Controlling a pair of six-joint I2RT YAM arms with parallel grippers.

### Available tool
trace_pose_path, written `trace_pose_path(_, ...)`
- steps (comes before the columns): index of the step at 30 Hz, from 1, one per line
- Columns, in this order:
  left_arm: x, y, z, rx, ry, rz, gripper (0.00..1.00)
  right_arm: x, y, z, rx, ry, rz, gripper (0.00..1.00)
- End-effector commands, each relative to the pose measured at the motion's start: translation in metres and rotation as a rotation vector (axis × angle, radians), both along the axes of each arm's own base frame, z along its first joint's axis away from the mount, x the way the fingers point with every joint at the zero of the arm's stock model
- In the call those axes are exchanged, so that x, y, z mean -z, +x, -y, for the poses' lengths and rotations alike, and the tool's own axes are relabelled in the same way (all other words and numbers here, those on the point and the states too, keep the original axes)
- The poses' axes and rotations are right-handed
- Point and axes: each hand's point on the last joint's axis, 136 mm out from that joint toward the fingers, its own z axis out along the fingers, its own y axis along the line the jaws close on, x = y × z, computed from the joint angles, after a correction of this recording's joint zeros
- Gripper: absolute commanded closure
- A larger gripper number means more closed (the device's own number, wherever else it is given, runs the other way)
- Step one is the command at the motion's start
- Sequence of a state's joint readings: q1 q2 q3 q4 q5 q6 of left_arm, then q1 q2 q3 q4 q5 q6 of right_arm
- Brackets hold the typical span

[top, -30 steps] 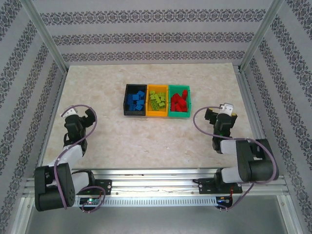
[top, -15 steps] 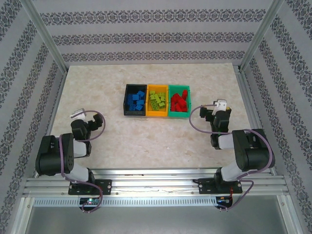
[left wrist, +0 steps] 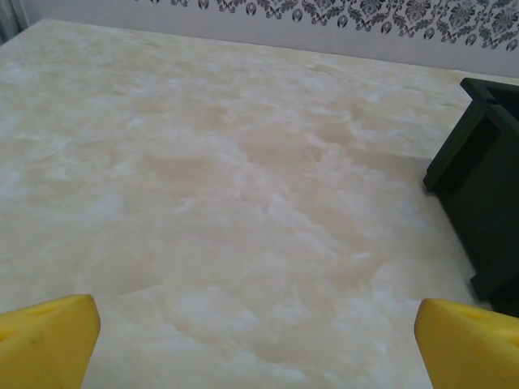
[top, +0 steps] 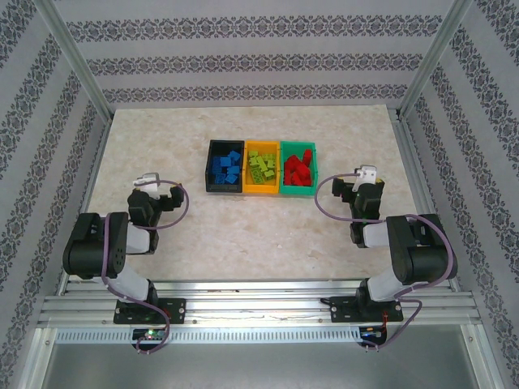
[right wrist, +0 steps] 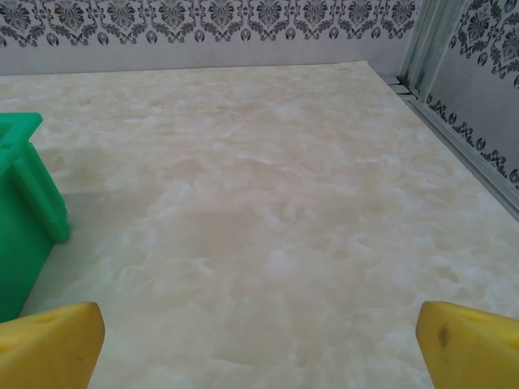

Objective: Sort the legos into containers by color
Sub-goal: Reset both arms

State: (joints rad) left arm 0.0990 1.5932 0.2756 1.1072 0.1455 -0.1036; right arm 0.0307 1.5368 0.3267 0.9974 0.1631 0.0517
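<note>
I find the pale marble-pattern table [top: 243, 235] enclosed by striped, patterned wallpaper [top: 243, 61] and metal posts [top: 75, 73]. Toward its far middle three bins stand side by side in a row: the black bin [top: 208, 172] holds blue bricks [top: 226, 167], the orange bin [top: 261, 191] lime bricks [top: 260, 168], and the green bin [top: 297, 191] red bricks [top: 298, 168]. The left gripper [left wrist: 259, 344] and right gripper [right wrist: 259, 344] sit low over bare tabletop, fingers wide apart.
</note>
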Motion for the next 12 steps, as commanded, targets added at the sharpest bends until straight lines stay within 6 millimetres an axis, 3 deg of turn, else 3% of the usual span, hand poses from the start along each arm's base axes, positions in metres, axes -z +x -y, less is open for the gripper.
trace_pose_path(1, -0.011, 0.007, -0.001, -0.001, 0.032, 0.038, 0.00, -0.005, 0.004, -0.006, -0.026, -0.008, 0.013, 0.02)
trace_pose_path(5, -0.011, 0.007, -0.002, -0.002, 0.031, 0.037, 0.00, -0.004, 0.004, -0.022, -0.121, -0.011, 0.008, 0.02)
trace_pose_path(12, -0.011, 0.007, -0.002, -0.001, 0.031, 0.036, 0.01, -0.002, 0.004, -0.023, -0.133, -0.003, 0.002, 0.02)
